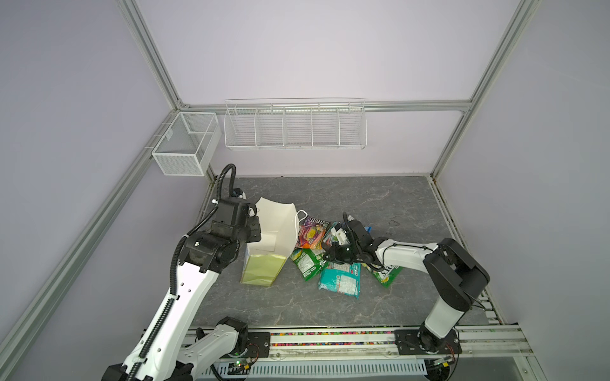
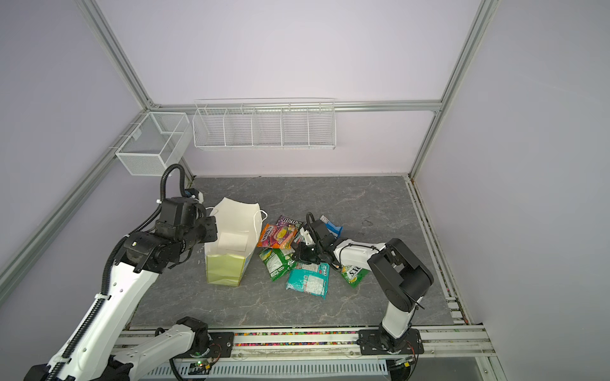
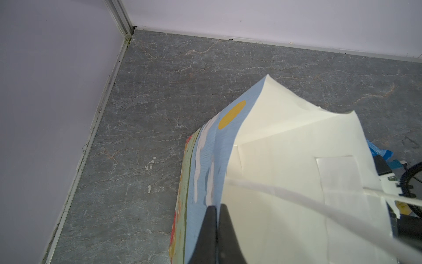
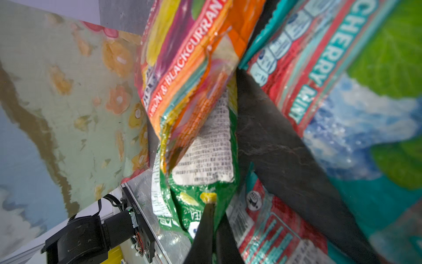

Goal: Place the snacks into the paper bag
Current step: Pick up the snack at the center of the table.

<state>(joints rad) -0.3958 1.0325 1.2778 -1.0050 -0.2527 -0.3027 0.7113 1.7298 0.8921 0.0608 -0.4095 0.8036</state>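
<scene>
Left gripper (image 3: 216,209) pinches shut on the rim of the paper bag (image 3: 285,182), propping its mouth open. Right gripper (image 4: 213,206) is clamped shut on the edge of the green packet (image 4: 196,201), seemingly ready to lift it.

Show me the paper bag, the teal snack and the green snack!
paper bag (image 1: 262,269): a top view, on its yellow-green side panel.
teal snack (image 1: 341,282): a top view, middle of the packet.
green snack (image 1: 308,264): a top view, middle of the packet.
</scene>
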